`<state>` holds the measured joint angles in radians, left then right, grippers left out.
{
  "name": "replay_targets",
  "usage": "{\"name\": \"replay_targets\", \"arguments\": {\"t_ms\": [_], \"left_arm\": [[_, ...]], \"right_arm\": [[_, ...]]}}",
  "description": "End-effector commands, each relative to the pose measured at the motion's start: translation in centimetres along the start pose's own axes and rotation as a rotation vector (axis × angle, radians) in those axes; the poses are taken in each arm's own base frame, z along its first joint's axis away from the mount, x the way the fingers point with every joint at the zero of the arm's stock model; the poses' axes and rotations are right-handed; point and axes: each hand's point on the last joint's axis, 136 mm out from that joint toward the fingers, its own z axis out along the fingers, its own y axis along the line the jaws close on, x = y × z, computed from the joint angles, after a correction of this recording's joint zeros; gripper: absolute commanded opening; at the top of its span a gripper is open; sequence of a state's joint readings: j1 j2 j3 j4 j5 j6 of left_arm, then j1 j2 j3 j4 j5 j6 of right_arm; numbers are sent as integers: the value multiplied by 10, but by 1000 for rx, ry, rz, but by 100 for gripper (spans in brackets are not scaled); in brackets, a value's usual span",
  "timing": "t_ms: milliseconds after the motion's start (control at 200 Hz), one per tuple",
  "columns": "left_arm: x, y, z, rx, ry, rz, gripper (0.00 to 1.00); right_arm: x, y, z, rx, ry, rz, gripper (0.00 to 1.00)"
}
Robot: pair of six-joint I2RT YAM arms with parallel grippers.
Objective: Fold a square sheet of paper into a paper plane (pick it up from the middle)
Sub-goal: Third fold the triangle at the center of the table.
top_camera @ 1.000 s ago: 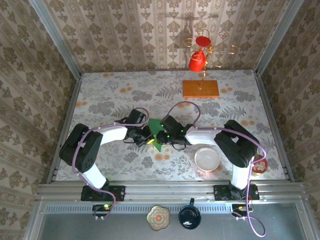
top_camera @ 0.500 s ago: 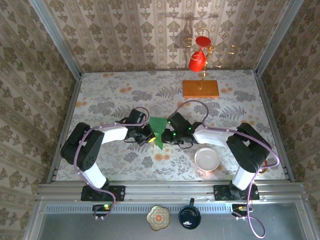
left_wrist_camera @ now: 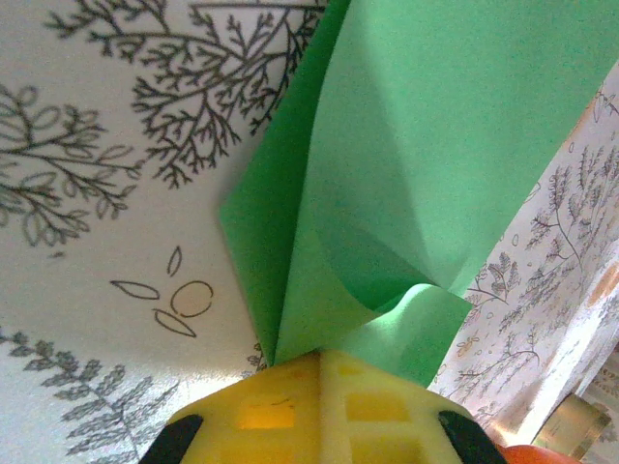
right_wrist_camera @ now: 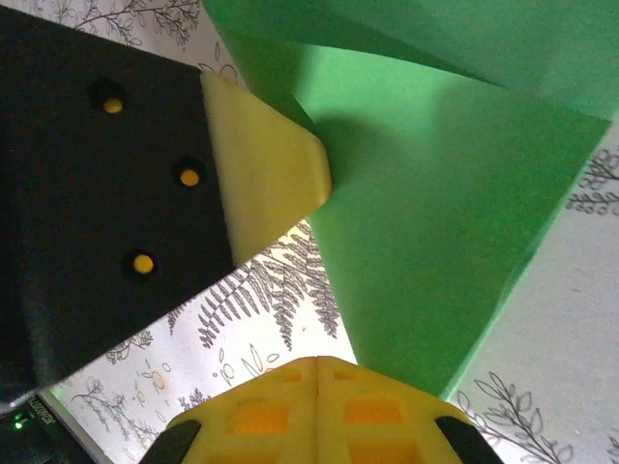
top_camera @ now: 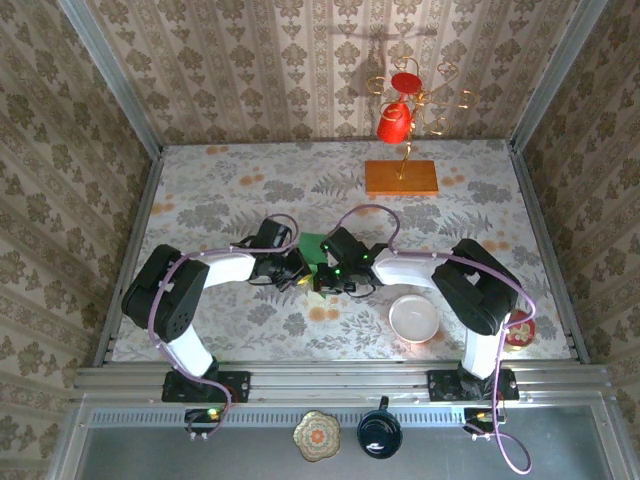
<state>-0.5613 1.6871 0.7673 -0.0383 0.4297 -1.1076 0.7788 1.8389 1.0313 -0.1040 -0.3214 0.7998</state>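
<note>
Since 0.5 s back the right gripper (top_camera: 325, 271) has gone from partly spread to shut beside the green sheet of paper (top_camera: 312, 247), and from above the sheet now reads as a shorter, bunched patch; it sits to the left of the white bowl (top_camera: 414, 320) and a little beyond it; both grippers meet at the sheet, the left gripper (top_camera: 298, 271) on the side away from the bowl, the right on the bowl's side; on my left wrist feed the 2 yellow pads are pressed together, pinching a folded corner, and the sheet fans out from them in creased layers; on my right wrist feed the pads are likewise pressed together beside the sheet's edge, and 1 pale pad (right_wrist_camera: 263, 179) of the left gripper touches the same sheet close by.
</note>
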Motion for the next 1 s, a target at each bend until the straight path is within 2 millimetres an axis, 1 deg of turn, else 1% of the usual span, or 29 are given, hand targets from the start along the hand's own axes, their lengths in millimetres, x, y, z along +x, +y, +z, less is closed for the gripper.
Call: {"name": "replay_targets", "arguments": {"t_ms": [0,145,435,790,995], "left_arm": [[11,51,9,-163,25,-81,5],[11,51,9,-163,25,-78,5],[11,53,9,-166,29,-80,5],[11,61,9,-193,27,-93,4],[10,71,8,-218,24,-103,4]], "right_arm": [[-5,1,4,1,17,-6,6],[-9,-3,9,11,24,-3,6],[-8,-9,14,28,51,5,6],[3,-25,17,89,93,-1,6],[10,-28,17,95,128,-20,6]]}}
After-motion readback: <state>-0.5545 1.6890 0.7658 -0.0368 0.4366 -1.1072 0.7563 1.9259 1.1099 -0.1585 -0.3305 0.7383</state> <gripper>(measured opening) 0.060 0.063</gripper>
